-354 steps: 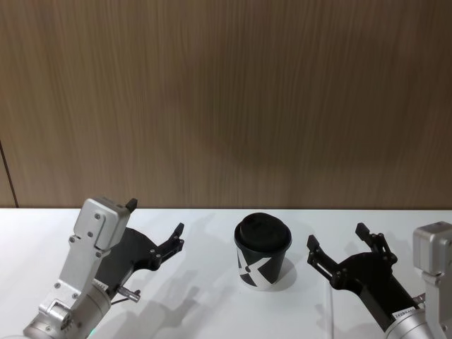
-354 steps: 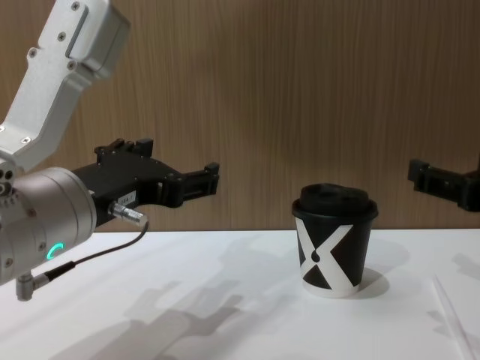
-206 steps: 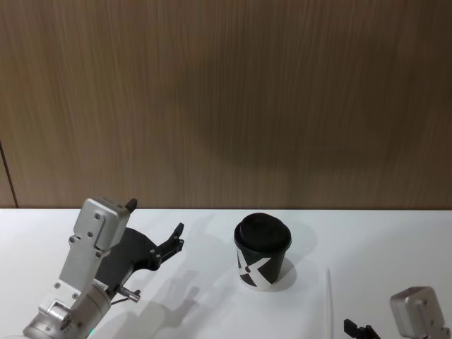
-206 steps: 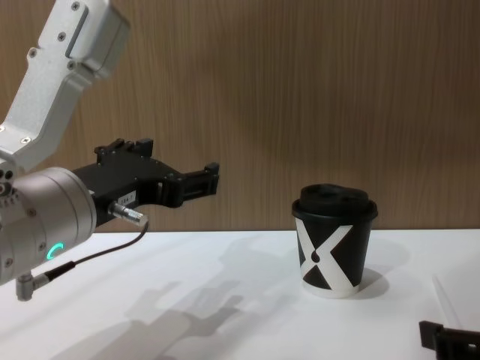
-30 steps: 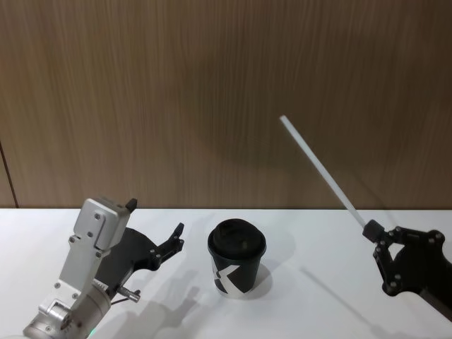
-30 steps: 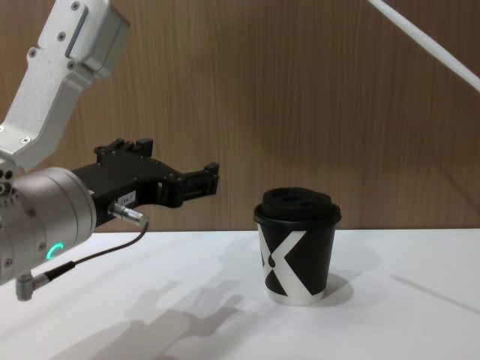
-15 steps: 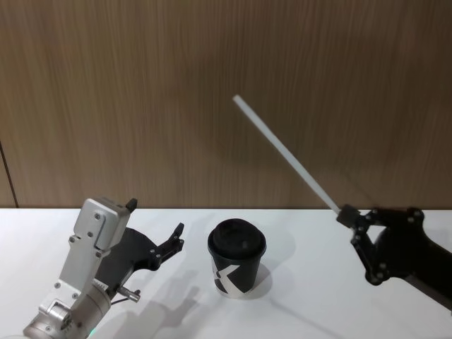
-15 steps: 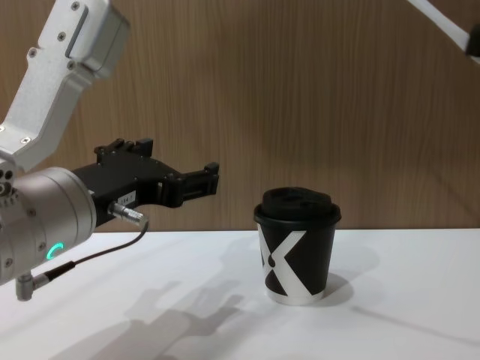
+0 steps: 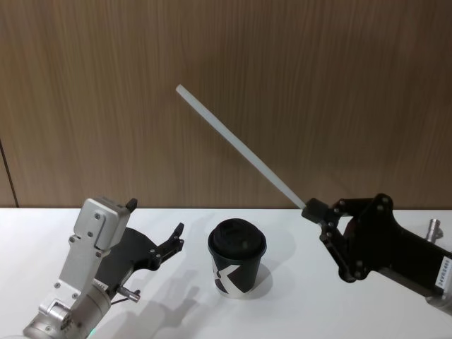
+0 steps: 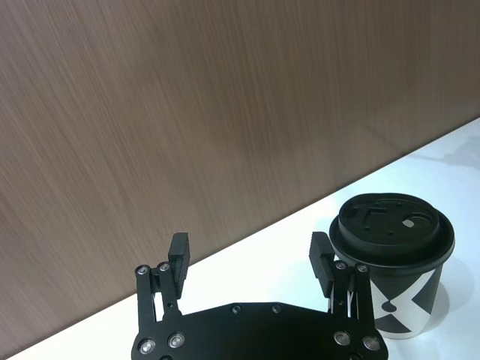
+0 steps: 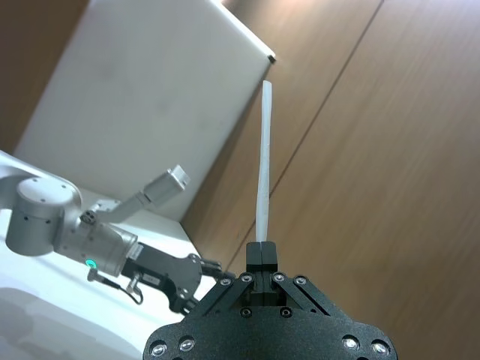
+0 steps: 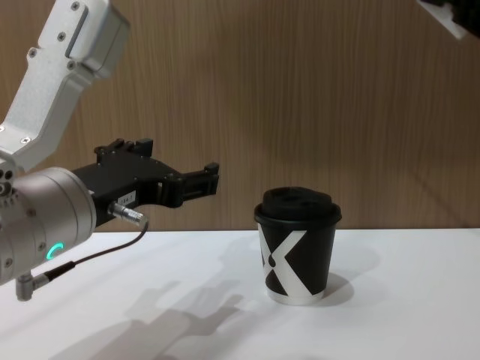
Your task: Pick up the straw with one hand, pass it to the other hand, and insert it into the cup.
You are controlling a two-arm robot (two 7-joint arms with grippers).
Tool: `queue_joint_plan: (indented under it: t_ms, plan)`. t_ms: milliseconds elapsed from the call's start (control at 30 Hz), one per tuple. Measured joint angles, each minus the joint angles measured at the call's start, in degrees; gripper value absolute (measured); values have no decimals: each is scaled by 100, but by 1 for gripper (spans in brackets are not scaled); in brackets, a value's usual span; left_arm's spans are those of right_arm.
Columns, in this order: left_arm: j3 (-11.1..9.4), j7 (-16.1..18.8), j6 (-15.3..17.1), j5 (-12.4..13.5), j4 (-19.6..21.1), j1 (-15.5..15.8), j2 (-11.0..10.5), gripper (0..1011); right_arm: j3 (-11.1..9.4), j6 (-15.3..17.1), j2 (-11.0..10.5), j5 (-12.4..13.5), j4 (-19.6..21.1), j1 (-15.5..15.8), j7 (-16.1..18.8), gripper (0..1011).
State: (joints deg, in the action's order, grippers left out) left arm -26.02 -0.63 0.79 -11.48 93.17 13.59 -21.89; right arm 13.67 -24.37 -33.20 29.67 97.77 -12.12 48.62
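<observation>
The left gripper (image 10: 250,249) hovers beside the cup (image 9: 237,267), jaws apart. The cup stands upright on the table (image 9: 296,314), lid (image 10: 375,234) on; the left wrist view shows its sip hole. The right gripper (image 9: 314,210) clamps the straw (image 9: 240,150), slanting above the cup.

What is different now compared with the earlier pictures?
The right gripper has picked the straw up from the table and holds it by one end, raised, slanting up toward the robot's left. The cup sits farther to the robot's left than at first. The left gripper stayed open in place.
</observation>
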Motion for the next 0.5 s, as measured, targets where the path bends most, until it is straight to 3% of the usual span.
queue_joint_plan:
  t_ms: [500]
  plan:
    - [0, 0, 0, 0, 0, 0, 0, 1003, 246, -122, 79, 233, -90, -315, 370, 0]
